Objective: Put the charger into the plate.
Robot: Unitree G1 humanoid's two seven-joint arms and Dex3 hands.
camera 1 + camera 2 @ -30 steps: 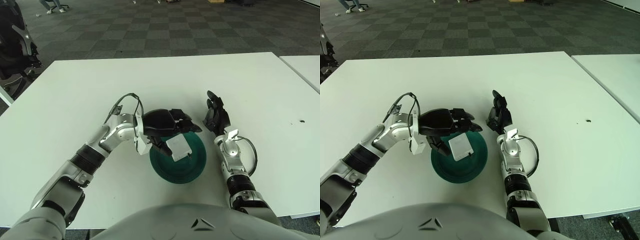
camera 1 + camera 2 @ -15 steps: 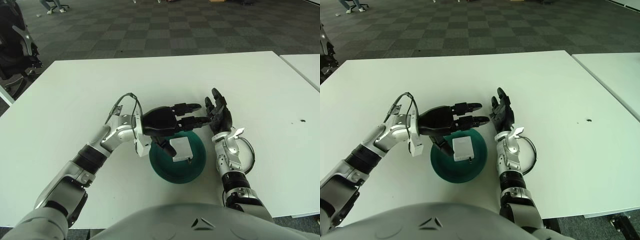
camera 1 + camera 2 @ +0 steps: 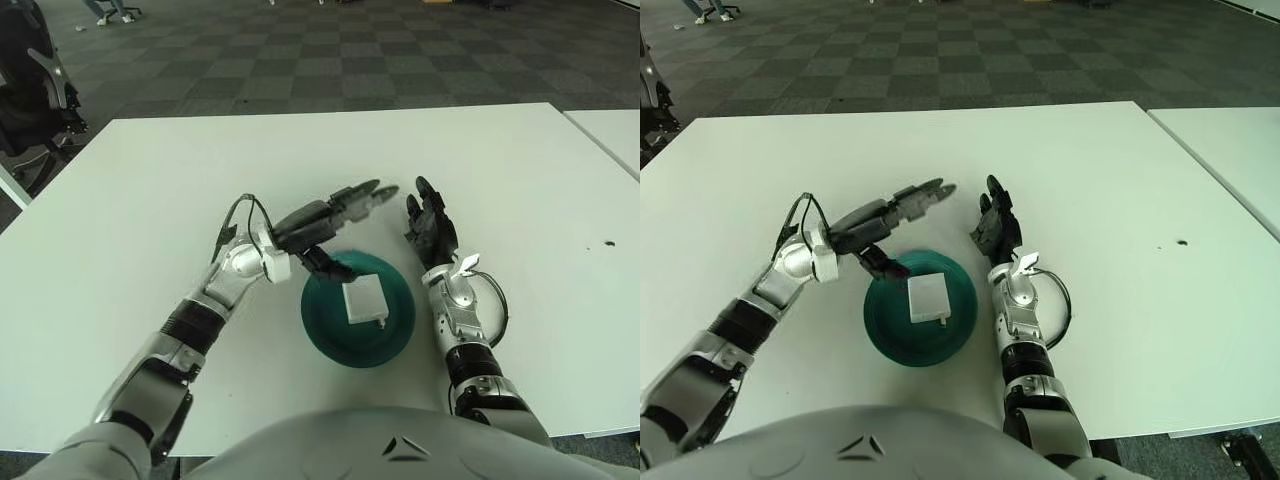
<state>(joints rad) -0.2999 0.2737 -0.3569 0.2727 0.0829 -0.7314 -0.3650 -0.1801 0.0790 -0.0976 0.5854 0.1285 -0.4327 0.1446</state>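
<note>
White table (image 3: pixel 150 180), charger (image 3: pixel 363 299) flat in plate (image 3: pixel 325 330)

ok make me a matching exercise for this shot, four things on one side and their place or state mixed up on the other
Things:
1. white square charger
2. dark green round plate
3. left hand
4. right hand

Places or states:
A. fingers spread, holding nothing, raised above the plate's far rim
B. lying inside the plate
C. shows just right of the plate, holding nothing
D. sits on the white table between the two arms

Pairs: 1-B, 2-D, 3-A, 4-C
</note>
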